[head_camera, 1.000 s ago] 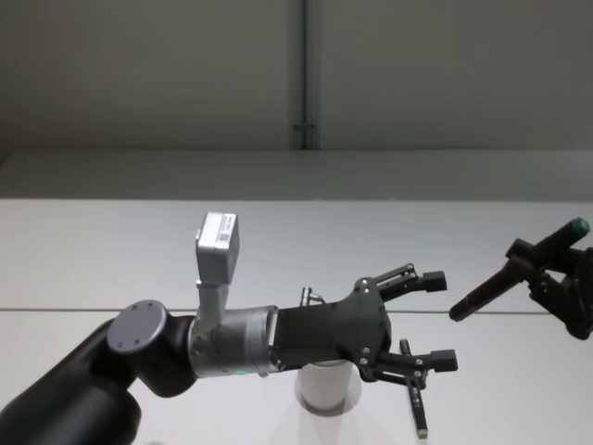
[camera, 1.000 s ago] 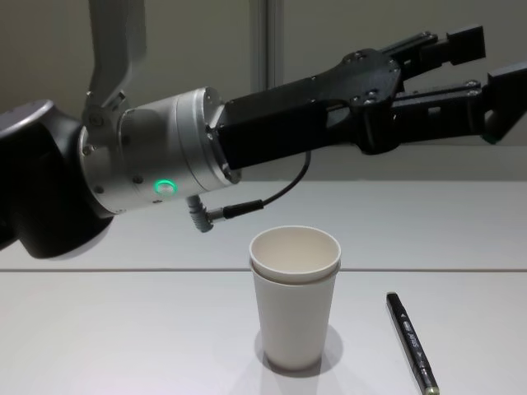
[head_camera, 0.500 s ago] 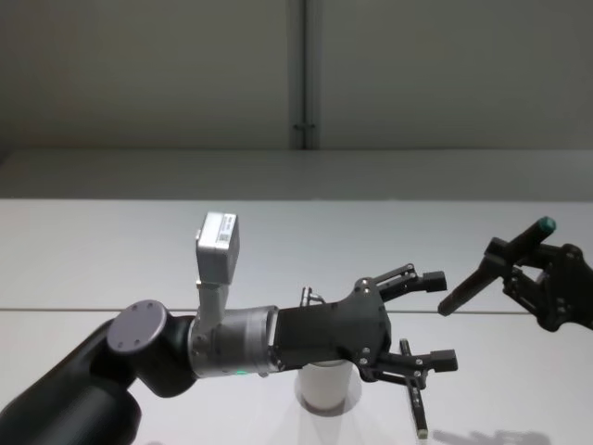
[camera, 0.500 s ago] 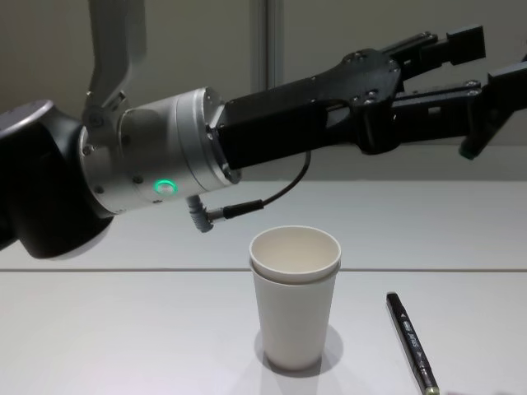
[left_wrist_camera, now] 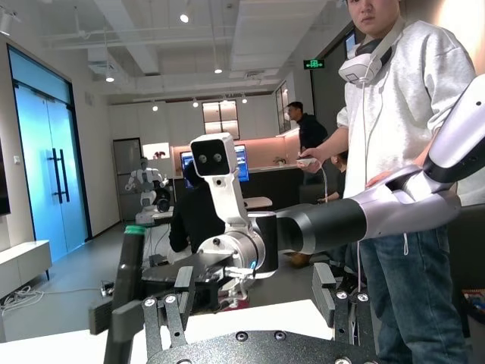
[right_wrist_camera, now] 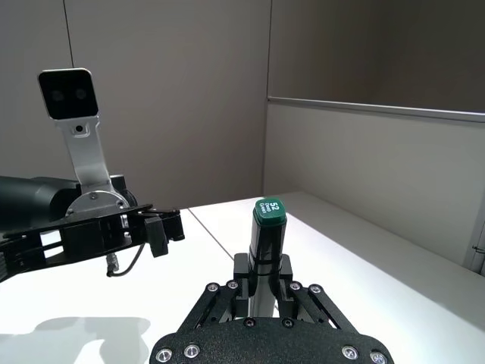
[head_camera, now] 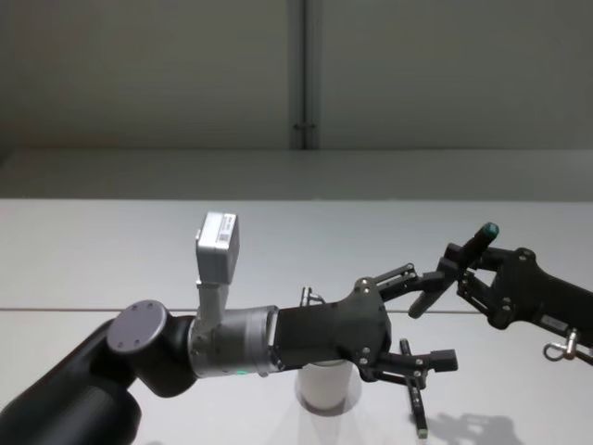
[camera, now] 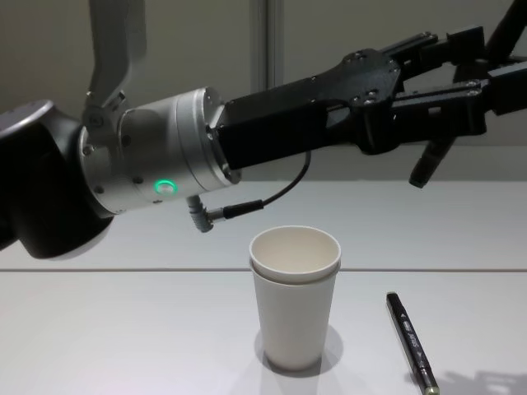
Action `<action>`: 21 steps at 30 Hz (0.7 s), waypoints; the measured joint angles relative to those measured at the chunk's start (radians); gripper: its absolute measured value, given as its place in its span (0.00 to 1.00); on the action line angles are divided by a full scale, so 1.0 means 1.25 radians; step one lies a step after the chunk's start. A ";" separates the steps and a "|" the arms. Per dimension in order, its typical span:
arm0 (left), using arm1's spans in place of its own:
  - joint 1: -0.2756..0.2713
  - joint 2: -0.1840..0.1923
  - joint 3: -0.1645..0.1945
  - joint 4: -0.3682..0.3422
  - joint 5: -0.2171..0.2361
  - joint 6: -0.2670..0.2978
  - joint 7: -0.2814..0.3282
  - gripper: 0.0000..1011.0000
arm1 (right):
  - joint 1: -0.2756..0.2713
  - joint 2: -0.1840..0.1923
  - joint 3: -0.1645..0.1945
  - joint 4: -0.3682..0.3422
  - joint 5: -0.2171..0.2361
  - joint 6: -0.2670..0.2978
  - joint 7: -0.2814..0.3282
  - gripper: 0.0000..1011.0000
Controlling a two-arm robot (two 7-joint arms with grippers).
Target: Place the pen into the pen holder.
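1. White table (camera: pixel 123 329) runs under both arms, with a grey wall behind it.
2. Left arm (camera: pixel 165 164) reaches across above the paper cup. The left gripper (head_camera: pixel 437 320) is spread wide with nothing in it.
3. Right gripper (head_camera: pixel 468 269), on the right beside the left one's upper finger, is clamped on the green-capped pen (right_wrist_camera: pixel 267 239), which tilts tip down in the air.
4. Paper cup (camera: pixel 295 300) stands upright on the table under the left arm.
5. 1 black pen (camera: pixel 412 341) lies flat on the table, right of the cup and apart from it.
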 joint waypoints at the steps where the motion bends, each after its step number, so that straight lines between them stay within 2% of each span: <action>1: 0.000 0.000 0.000 0.000 0.000 0.000 0.000 0.99 | 0.006 -0.007 -0.005 0.006 -0.007 0.002 -0.002 0.20; 21: 0.000 0.000 0.000 0.000 0.000 0.000 0.000 0.99 | 0.092 -0.088 -0.068 0.106 -0.080 0.022 -0.021 0.20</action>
